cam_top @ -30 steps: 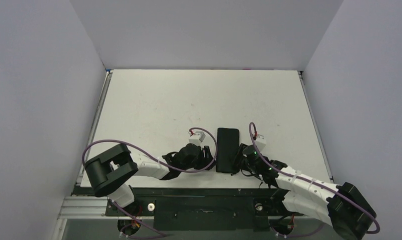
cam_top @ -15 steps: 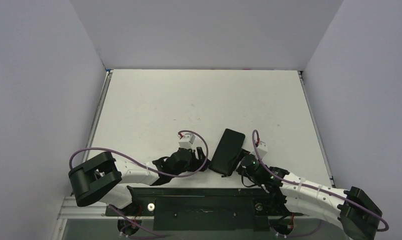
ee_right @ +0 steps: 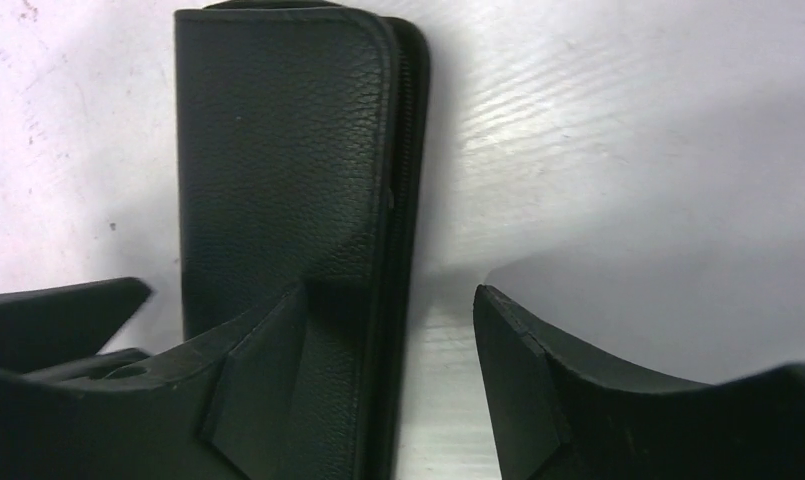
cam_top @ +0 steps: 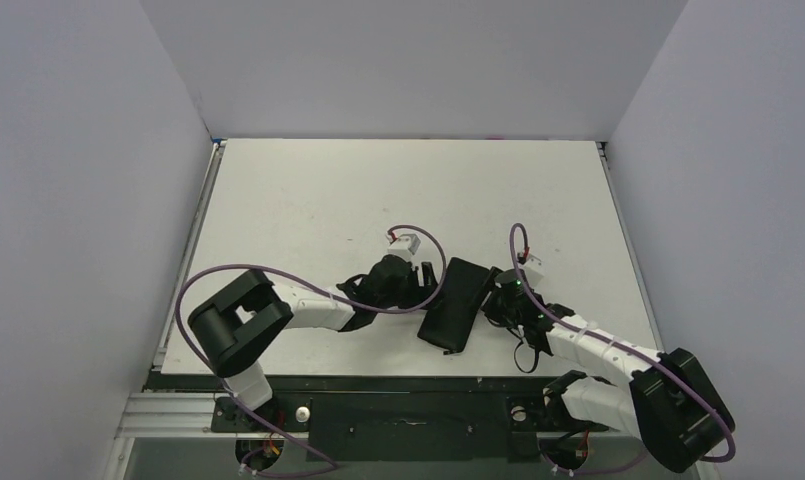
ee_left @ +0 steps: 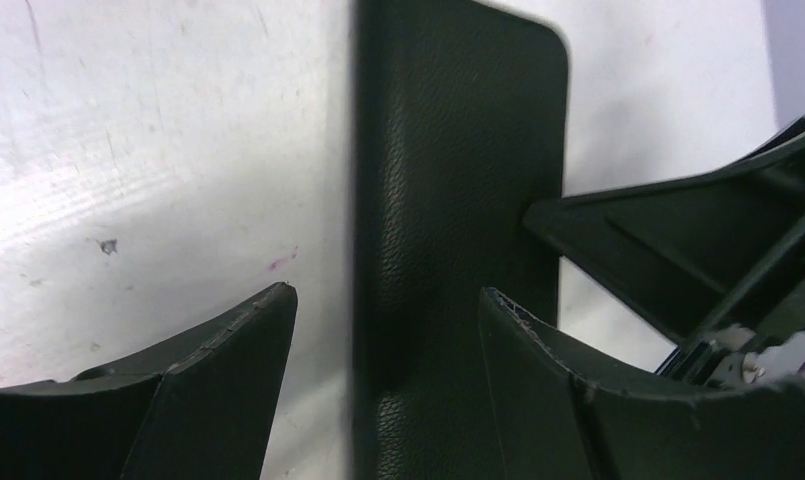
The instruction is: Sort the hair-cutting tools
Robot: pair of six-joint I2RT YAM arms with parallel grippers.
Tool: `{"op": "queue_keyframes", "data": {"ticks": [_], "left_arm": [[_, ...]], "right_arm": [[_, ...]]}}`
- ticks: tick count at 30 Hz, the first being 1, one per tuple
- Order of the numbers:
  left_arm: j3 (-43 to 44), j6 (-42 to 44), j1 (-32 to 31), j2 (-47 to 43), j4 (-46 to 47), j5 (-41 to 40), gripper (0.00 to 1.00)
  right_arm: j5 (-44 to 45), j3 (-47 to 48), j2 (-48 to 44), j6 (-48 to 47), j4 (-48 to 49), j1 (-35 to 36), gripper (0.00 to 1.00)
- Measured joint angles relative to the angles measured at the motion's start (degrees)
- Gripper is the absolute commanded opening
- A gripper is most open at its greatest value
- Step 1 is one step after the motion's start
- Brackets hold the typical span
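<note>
- Nearest the bases: black zip case (cam_top: 456, 303) flat on the surface (cam_top: 308, 200), long axis pointing away, far end leaning right, midway between both arms.
- Left pincer (ee_left: 386, 295) spread wide astride the case's left edge.
- Right pincer (ee_right: 390, 290) parted, less wide, astride the zip edge.
- Nothing gripped by either.
- No sign of scissors or comb; probably zipped inside.
- Against 1 second ago: case straight then, slanted now; left arm farther out.
</note>
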Motion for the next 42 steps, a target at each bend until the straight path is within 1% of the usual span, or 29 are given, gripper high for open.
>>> {"op": "queue_keyframes", "data": {"ticks": [2, 4, 7, 9, 12, 16, 18, 23, 27, 31, 33, 35, 39, 42], "left_arm": [[0.0, 0.0, -0.2, 2.0, -0.2, 1.5, 0.62], [-0.1, -0.2, -0.4, 3.4, 0.1, 2.1, 0.60], [-1.0, -0.5, -0.8, 3.6, 1.9, 3.2, 0.55], [-2.2, -0.7, -1.4, 3.6, 3.8, 3.9, 0.52], [-4.8, -0.6, -3.4, 2.8, 6.6, 3.7, 0.51], [-10.3, -0.5, -5.6, -1.6, 7.6, 1.6, 0.48], [-13.1, -0.9, -7.3, -3.9, 8.0, 0.7, 0.48], [-19.8, -3.6, -12.2, -10.2, 8.7, -1.7, 0.48], [-22.3, -5.8, -17.5, -15.1, 4.8, -4.5, 0.50], [-23.1, -8.8, -21.6, -19.7, -1.2, -6.5, 0.60], [-24.0, -11.1, -23.3, -23.1, -4.5, -7.4, 0.68], [-26.0, -13.9, -24.5, -27.6, -7.3, -8.3, 0.73], [-33.1, -20.0, -24.7, -38.9, -9.2, -9.2, 0.74], [-37.7, -23.0, -24.7, -44.7, -9.9, -8.4, 0.74]], "right_arm": [[-1.1, 0.5, 1.9, -0.6, 2.1, 0.0, 0.54], [-1.9, 0.4, 2.6, -0.7, 3.4, 0.0, 0.50], [-2.4, -0.9, 2.8, -0.6, 6.2, 0.6, 0.39], [-2.2, -2.1, 2.8, 0.1, 8.3, 2.3, 0.35], [1.0, -3.2, 2.5, 1.2, 10.1, 6.9, 0.31], [8.5, -4.8, 0.3, 4.2, 9.9, 16.2, 0.29], [11.5, -5.8, -1.2, 6.3, 9.0, 20.7, 0.29], [14.5, -6.5, -4.8, 10.4, 4.0, 29.0, 0.30], [14.7, -6.6, -7.1, 12.5, 0.6, 33.6, 0.31], [14.7, -6.3, -7.6, 14.3, -0.6, 36.7, 0.41], [14.3, -5.9, -7.7, 15.0, -1.6, 37.6, 0.44], [13.6, -5.9, -8.2, 15.6, -2.7, 38.2, 0.45], [12.3, -5.9, -9.0, 15.9, -3.7, 38.6, 0.45], [11.9, -5.9, -9.0, 15.9, -3.6, 39.1, 0.45]]}}
